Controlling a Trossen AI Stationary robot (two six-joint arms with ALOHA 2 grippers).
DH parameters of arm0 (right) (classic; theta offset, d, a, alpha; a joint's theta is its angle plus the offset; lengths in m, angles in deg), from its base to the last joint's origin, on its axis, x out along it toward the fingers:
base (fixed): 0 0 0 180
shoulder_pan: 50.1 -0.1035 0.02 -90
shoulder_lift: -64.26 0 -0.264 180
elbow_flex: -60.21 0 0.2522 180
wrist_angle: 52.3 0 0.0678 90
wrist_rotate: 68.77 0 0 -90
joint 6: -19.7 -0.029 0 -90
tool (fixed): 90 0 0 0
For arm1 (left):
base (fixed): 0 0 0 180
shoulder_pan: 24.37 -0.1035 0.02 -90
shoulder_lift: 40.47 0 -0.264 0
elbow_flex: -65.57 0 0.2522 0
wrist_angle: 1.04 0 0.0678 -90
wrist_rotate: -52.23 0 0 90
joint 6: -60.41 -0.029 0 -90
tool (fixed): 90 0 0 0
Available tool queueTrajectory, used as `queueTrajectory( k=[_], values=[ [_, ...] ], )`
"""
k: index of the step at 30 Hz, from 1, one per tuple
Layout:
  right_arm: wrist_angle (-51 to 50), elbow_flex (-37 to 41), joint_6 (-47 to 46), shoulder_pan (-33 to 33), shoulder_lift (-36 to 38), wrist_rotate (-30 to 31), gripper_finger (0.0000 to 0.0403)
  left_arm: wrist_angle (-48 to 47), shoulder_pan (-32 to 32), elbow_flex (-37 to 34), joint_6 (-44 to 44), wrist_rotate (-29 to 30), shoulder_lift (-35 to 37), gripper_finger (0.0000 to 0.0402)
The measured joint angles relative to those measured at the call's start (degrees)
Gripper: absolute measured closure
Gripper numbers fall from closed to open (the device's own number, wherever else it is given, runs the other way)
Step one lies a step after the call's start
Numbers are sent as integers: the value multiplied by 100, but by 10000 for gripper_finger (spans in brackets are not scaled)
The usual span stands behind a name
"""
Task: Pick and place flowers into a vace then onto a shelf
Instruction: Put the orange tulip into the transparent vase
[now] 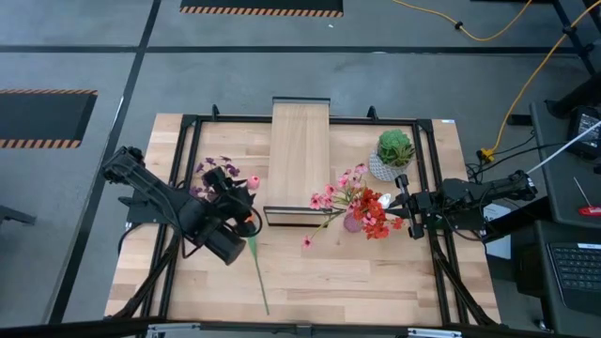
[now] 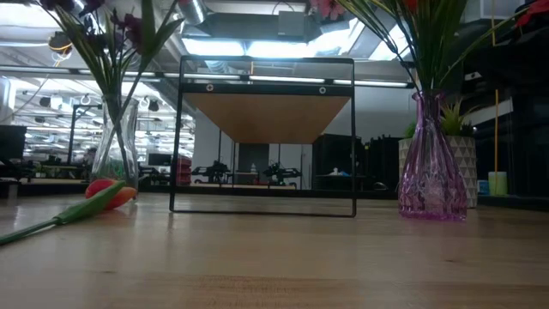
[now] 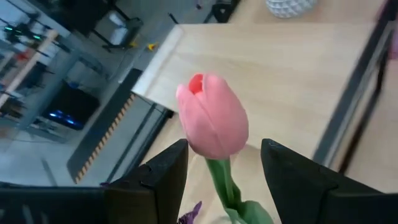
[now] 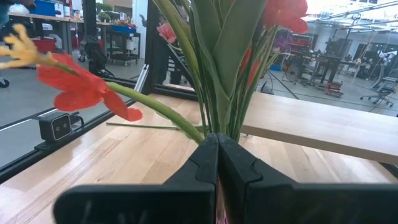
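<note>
standing: two vases (image 2: pixel 429 163) (one shelf (image 1: pixel 299 160))

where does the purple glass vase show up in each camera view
High view: purple vase right of centre, under the red and pink blooms, beside the right pincer.
Low view: right side, standing on the table.
Left wrist view: not in it.
Right wrist view: almost wholly hidden behind the shut pincer.
Shared landmark: the wooden shelf, beside the vase.

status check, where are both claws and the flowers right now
Left claw open, pink tulip between its fingers, over the clear vase. Right claw shut at the purple vase stems. Orange tulip lies on table. Shelf top bare.
</note>
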Motion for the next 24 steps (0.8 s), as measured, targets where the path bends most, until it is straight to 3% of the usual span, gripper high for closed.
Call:
queueTrajectory(
  k=[8,16,24],
  values=[
    [0,0,7,2,0,0,393,1,2,517,-146,-1526,0,206],
    [-2,0,-75,1,0,0,393,0,-91,552,-341,-1769,39,206],
    [-2,0,-146,0,2,-20,393,-1,-130,552,512,-3109,57,206]
  ],
)
